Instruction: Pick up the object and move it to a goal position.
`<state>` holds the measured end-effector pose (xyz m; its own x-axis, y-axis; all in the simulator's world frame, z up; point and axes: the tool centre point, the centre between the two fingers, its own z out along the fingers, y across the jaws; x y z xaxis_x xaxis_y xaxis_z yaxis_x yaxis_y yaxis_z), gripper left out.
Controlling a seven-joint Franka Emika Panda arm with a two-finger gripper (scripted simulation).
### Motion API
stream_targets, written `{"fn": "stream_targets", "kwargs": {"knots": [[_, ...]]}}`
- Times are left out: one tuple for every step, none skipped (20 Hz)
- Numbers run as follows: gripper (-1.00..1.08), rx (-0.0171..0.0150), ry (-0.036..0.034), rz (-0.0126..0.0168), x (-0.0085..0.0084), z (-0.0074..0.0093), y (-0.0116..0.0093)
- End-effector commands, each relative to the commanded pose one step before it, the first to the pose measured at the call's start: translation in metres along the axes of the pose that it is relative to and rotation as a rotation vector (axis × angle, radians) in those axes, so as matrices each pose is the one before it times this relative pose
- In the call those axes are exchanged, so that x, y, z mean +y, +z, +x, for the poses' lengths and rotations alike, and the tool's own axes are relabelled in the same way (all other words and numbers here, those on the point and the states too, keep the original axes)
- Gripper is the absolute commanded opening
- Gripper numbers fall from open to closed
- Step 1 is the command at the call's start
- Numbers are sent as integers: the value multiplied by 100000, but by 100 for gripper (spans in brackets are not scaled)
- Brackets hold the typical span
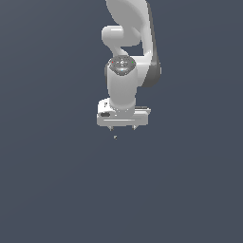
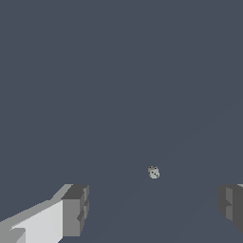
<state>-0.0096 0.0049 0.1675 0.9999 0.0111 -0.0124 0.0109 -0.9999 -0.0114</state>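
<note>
While your gripper [image 1: 122,127] hangs with its fingers [image 2: 75,210] spread wide and empty, the object [image 1: 115,137], a tiny pale speck, sits just beneath, apart from both fingers. Centre over it before descending, then close gently.

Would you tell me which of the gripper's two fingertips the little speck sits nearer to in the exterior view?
The object lies just below the fingertip on the exterior view's left; the other fingertip is farther off.

Tiny pale speckled object [image 2: 153,172], lying free
</note>
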Motion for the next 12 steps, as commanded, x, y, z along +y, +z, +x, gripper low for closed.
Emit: {"fn": "stream_targets", "kwargs": {"knots": [[100, 0, 0, 0, 1, 0, 0], [100, -67, 71, 3, 27, -23, 0], [100, -205, 220, 12, 86, -67, 3], [100, -338, 365, 21, 142, -109, 6], [100, -461, 499, 29, 191, -151, 2], [100, -578, 632, 38, 238, -187, 0], [100, -644, 713, 45, 262, -206, -5], [100, -523, 591, 38, 209, -164, -13], [100, -377, 437, 29, 146, -115, -19], [100, -236, 287, 19, 87, -70, -22], [100, -110, 146, 10, 37, -29, -20], [100, 0, 0, 0, -13, 4, -10]]}}
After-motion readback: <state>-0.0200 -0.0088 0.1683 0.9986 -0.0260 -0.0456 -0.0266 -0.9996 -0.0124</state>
